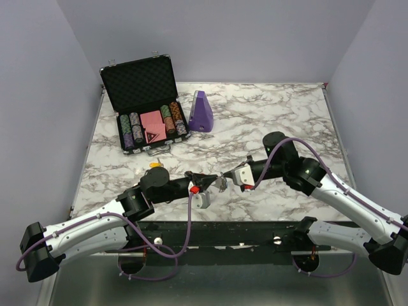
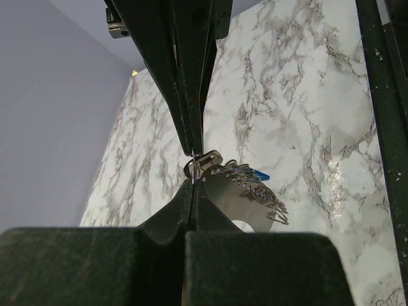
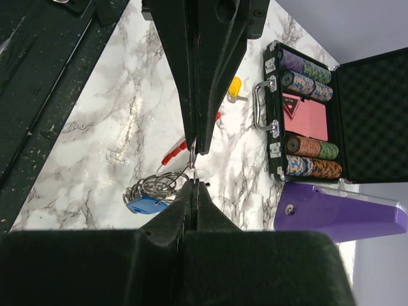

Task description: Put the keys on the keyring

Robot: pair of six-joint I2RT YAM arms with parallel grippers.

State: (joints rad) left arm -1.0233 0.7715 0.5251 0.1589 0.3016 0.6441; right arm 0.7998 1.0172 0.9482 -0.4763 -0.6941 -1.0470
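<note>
Both grippers meet above the near middle of the table with the keyring (image 1: 220, 182) between them. My left gripper (image 2: 192, 171) is shut on a thin silvery wire of the keyring (image 2: 205, 163). Just beyond it hang a flat silver key (image 2: 233, 199), coiled metal and a blue-tagged key (image 2: 261, 174). My right gripper (image 3: 193, 164) is shut on a small silver loop of the same bunch. In that view the keyring's coils (image 3: 153, 186) and the blue tag (image 3: 146, 204) hang to the left. A yellow-tagged key (image 1: 155, 164) lies on the table by the left arm.
An open black case (image 1: 148, 121) with poker chips and a red card deck stands at the back left. A purple wedge-shaped object (image 1: 202, 112) stands to its right. A black rail (image 1: 223, 229) runs along the table's near edge.
</note>
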